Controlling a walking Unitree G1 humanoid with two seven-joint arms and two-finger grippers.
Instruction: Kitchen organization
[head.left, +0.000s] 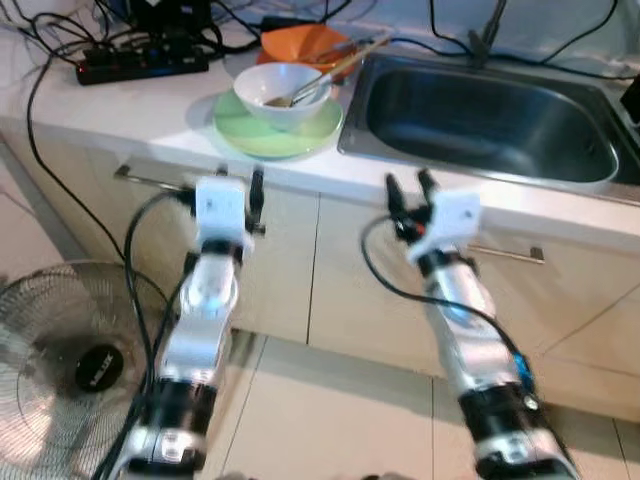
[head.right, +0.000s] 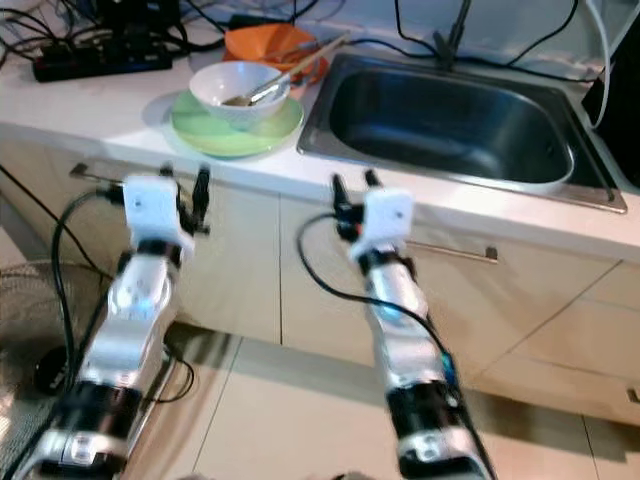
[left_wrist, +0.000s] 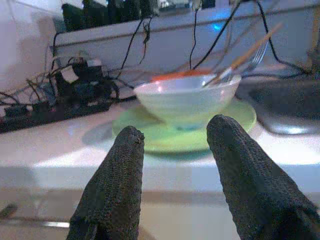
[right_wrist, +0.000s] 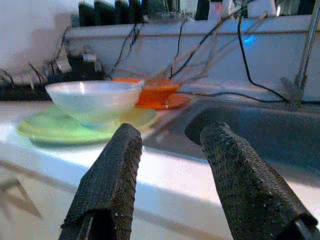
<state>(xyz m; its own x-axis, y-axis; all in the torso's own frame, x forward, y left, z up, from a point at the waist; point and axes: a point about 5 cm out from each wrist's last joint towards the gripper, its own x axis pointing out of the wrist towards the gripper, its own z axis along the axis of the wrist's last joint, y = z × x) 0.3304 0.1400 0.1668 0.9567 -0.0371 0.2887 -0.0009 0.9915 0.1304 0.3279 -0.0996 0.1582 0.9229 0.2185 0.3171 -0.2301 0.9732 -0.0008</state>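
We see two silver, tube-shaped arms, each darkening to a black ribbed cuff low down and ending in a white boxy wrist block. From each block two long black fingers rise, forming the left gripper (head.left: 240, 190) and the right gripper (head.left: 410, 192), and up close the fingers (left_wrist: 116, 185) show a coarse, pebbled black surface that tapers to rounded tips. A black cable loops out from beside each wrist and runs down along the arm, and the right arm has a small red part just under its fingers.
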